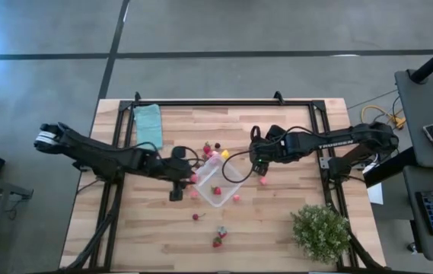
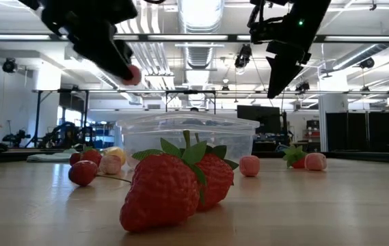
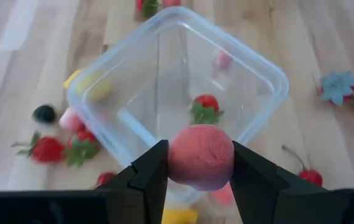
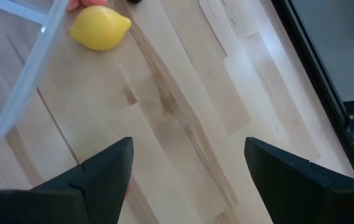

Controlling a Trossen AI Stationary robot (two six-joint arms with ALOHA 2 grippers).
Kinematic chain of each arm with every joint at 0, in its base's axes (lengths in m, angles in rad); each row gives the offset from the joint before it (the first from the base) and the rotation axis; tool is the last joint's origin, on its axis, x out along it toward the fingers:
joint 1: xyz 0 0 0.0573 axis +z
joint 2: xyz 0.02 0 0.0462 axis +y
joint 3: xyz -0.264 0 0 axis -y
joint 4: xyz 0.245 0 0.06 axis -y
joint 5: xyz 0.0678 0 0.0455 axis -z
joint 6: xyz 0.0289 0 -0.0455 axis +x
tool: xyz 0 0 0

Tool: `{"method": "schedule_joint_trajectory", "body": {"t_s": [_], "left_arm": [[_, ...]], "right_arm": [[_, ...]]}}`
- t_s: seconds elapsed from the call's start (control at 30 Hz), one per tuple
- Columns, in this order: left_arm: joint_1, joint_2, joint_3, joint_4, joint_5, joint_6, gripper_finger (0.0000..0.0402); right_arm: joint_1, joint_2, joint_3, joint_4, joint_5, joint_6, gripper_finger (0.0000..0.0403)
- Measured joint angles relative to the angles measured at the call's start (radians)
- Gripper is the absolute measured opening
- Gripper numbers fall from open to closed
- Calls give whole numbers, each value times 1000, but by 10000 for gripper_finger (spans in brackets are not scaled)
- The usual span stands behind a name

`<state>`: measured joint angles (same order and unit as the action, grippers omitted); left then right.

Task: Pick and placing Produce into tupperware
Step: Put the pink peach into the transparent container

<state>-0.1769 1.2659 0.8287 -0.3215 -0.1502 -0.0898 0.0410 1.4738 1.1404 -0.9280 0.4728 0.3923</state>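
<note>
The clear square tub [image 1: 218, 183] [image 3: 177, 87] [image 2: 187, 133] sits mid-table on its base, with one strawberry [image 3: 204, 109] inside. Small red, pink and yellow produce pieces lie around it, among them a lemon [image 4: 100, 28] and two strawberries [image 2: 173, 186] near the table's front. My left gripper [image 1: 192, 177] [image 3: 200, 157] [image 2: 130, 72] hovers just left of the tub, shut on a round pink fruit. My right gripper [image 1: 256, 168] [image 4: 189, 155] [image 2: 277, 80] hangs open over bare wood right of the tub, touching nothing. My left gripper pinches the round pink fruit [image 3: 200, 154] by its two sides between both fingers [image 3: 152, 171]. The fingers slant down from the table's left. The fruit is lifted clear of the table, above the tub's near-left rim [image 3: 111, 146].
A folded teal cloth [image 1: 148, 124] lies at the far left of the table. A bushy potted plant [image 1: 321, 230] stands at the near right corner. Loose pieces [image 1: 218, 239] lie toward the near edge. Black frame rails [image 1: 224, 102] border the far side.
</note>
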Motion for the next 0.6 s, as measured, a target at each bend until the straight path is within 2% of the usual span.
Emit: {"method": "schedule_joint_trajectory", "body": {"t_s": [0.27, 0.37, 0.5, 0.6], "left_arm": [[96, 120, 19, 172, 142, 19, 132], [115, 177, 24, 232, 145, 19, 132], [131, 278, 50, 233, 146, 14, 132], [137, 346, 83, 228, 147, -47, 132]], "right_arm": [[-2, -81, -33, -31, 21, -15, 299], [-2, -130, -66, -36, 25, -14, 297], [-2, -211, -112, -41, 26, -2, 300], [-2, -269, -149, -41, 26, 13, 305]]}}
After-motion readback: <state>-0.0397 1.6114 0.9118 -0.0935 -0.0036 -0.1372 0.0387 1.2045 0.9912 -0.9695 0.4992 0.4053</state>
